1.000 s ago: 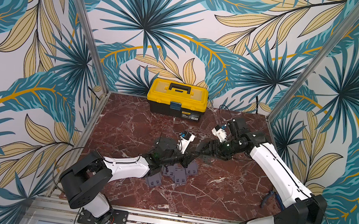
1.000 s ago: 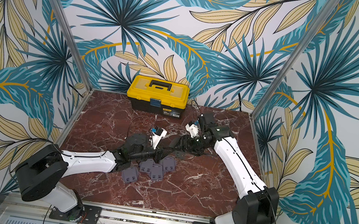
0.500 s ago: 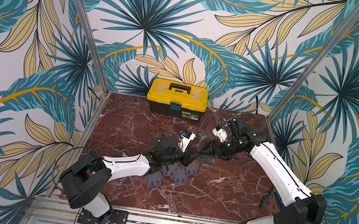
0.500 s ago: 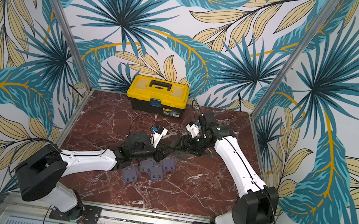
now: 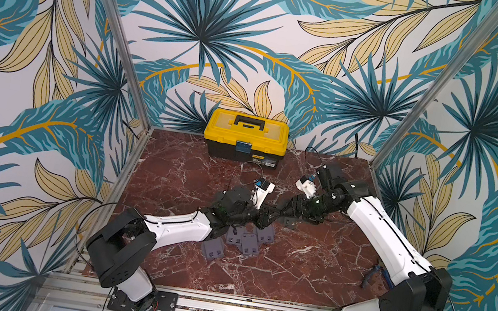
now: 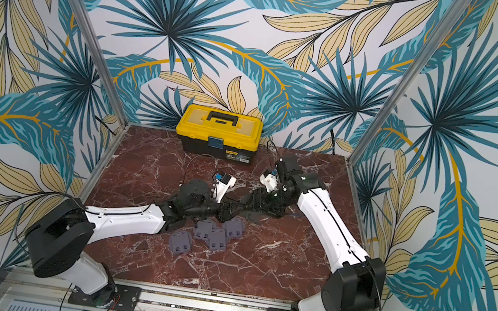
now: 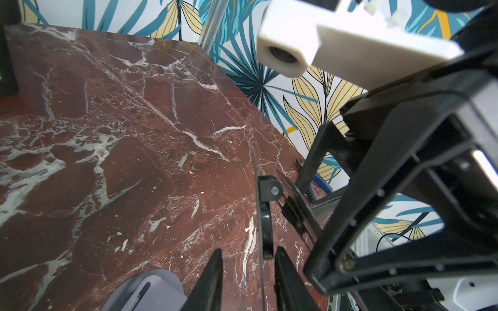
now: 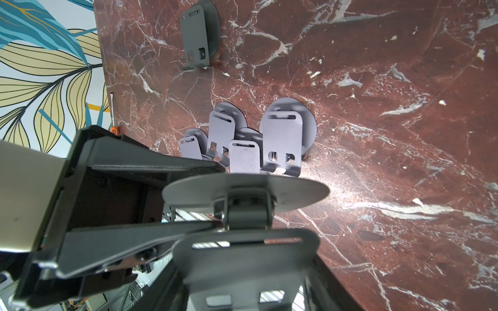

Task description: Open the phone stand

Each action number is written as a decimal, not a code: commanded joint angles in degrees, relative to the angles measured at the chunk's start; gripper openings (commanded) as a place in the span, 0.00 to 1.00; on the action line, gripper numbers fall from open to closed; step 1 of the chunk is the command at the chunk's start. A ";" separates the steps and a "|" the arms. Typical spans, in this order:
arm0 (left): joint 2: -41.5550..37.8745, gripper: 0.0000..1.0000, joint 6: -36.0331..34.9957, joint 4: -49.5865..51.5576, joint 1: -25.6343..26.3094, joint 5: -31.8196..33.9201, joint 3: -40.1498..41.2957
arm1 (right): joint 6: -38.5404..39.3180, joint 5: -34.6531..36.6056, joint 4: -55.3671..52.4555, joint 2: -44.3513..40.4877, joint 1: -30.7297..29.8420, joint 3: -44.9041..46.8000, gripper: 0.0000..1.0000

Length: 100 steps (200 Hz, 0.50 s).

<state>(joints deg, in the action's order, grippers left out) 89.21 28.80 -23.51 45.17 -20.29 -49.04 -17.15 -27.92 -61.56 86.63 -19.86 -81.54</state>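
My right gripper (image 8: 242, 282) is shut on a grey metal phone stand (image 8: 242, 258), held above the marble by its slotted back plate. The stand's round base disc (image 8: 242, 188) juts out past the hinge, angled away from the plate. From the other side comes my left gripper (image 7: 249, 250), its jaws apart. The disc shows edge-on (image 7: 265, 229) between them, close to one finger (image 7: 283, 269) with a clear gap to the other. In both top views the two grippers meet at mid-table, left (image 5: 264, 219) and right (image 5: 291, 208).
Several folded grey stands lie in a pile (image 5: 247, 240) below the grippers, also seen in the right wrist view (image 8: 250, 140). Another lies apart (image 8: 196, 40). A yellow toolbox (image 5: 245, 135) stands at the back wall. Blue-handled pliers (image 5: 372, 274) lie by the right arm.
The left gripper's jaws have come apart from shut. Both arms stay almost where they were, and the right gripper keeps its hold on the stand.
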 commanded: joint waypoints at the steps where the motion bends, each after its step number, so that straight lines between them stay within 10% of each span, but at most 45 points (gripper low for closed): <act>1: 0.80 0.34 -0.75 0.39 0.47 -1.52 -1.67 | 0.01 -0.46 -1.24 0.65 0.08 -1.42 0.23; 100: 5.69 0.32 -0.01 -0.36 0.63 -2.14 -6.41 | 0.27 -0.65 -1.55 0.81 -0.01 -1.64 0.22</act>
<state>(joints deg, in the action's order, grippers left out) 94.00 28.93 -22.61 45.54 -21.89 -53.01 -17.12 -27.44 -62.06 86.76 -19.68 -82.15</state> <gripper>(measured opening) 0.336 0.599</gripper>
